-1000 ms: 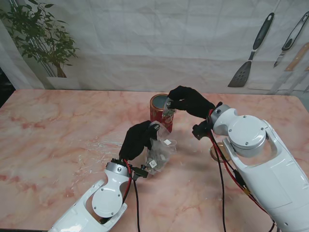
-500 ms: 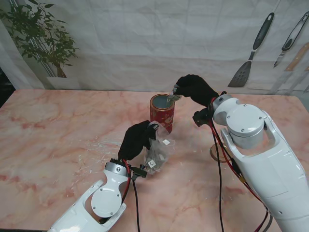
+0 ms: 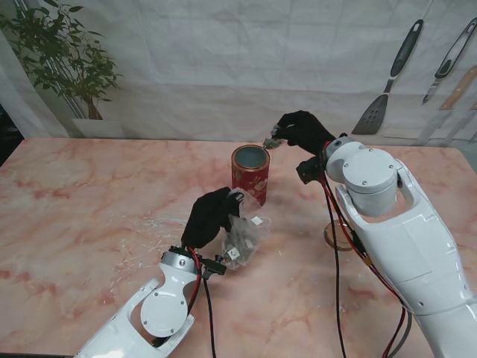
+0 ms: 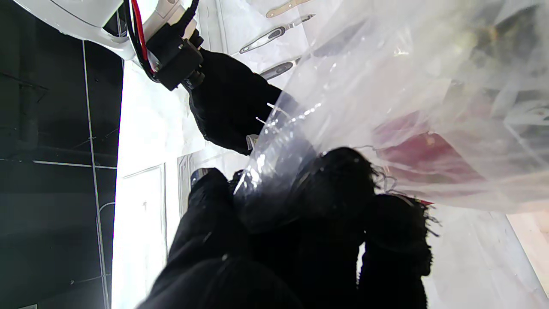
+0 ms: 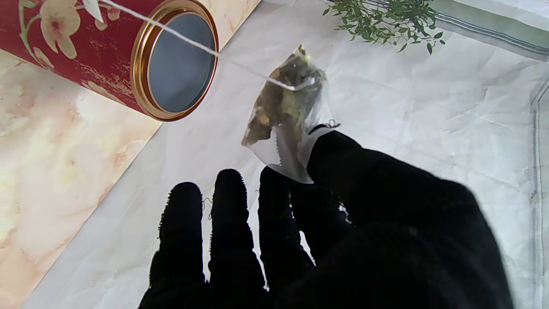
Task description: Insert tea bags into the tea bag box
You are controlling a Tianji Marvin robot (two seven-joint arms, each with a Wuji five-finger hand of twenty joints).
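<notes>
Pink marble table (image 3: 82, 201) spread wide under both arms, white cloth backdrop (image 3: 223, 67) hung along its far edge, potted plant (image 3: 63, 63) at far left, kitchen utensils (image 3: 387, 82) pictured on the cloth at far right.

Right arm (image 3: 387, 224) raised from near right, reaching toward the far middle. Left arm (image 3: 156, 313) raised from near left, shorter in view, aimed at the table's centre.

Clear plastic bag (image 3: 242, 227) held up off the table in front of the left arm, tea bags with small white tags dimly seen inside, just near-side of the red tin. Crinkled clear film (image 3: 160, 227) lying flat on the table left of that bag.

Tea bag box, a red cylindrical tin (image 3: 250, 173) with gold rim and flower print, standing upright at the centre, lid off, mouth open, inside dark.

Left hand (image 3: 207, 216) in black glove, fingers closed on the plastic bag's upper edge; in the wrist view, film bunched between thumb and fingers.

Right hand (image 3: 302, 131) in black glove, lifted just right of and beyond the tin's mouth, thumb and forefinger pinched on one tea bag (image 5: 285, 107), other fingers loosely extended.

Tea bag clear of the tin, not inside. Thin white string (image 5: 184, 40) running from it across the tin's mouth toward a small paper tag (image 5: 93, 8).

Round tan disc (image 3: 339, 237) flat on the table beside the right arm, partly hidden.
</notes>
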